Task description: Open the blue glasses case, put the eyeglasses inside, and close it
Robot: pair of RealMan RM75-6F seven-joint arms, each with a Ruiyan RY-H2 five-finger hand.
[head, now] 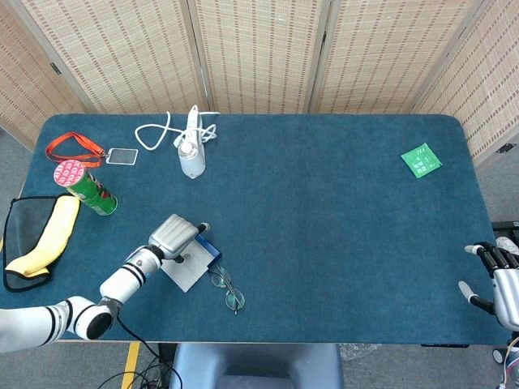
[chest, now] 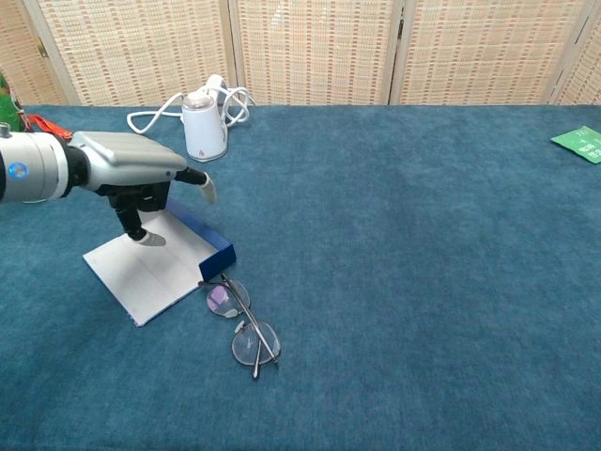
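Note:
The blue glasses case (head: 191, 266) (chest: 152, 270) lies open and flat near the table's front left, white lining up, with its blue edge on the right. The eyeglasses (head: 226, 288) (chest: 241, 322) rest on the cloth just right of the case, one lens touching its blue edge. My left hand (head: 173, 234) (chest: 139, 177) hovers over the case's far side with fingers apart, one fingertip (chest: 147, 239) close above the lining, holding nothing. My right hand (head: 496, 277) stays off the table's right front edge with its fingers spread and holds nothing.
A white corded appliance (head: 191, 156) (chest: 203, 124) stands at the back left. A green can (head: 90, 189), a red lanyard (head: 75, 147) with a card, and a yellow-black pouch (head: 34, 241) fill the left side. A green packet (head: 421, 160) (chest: 582, 143) lies far right.

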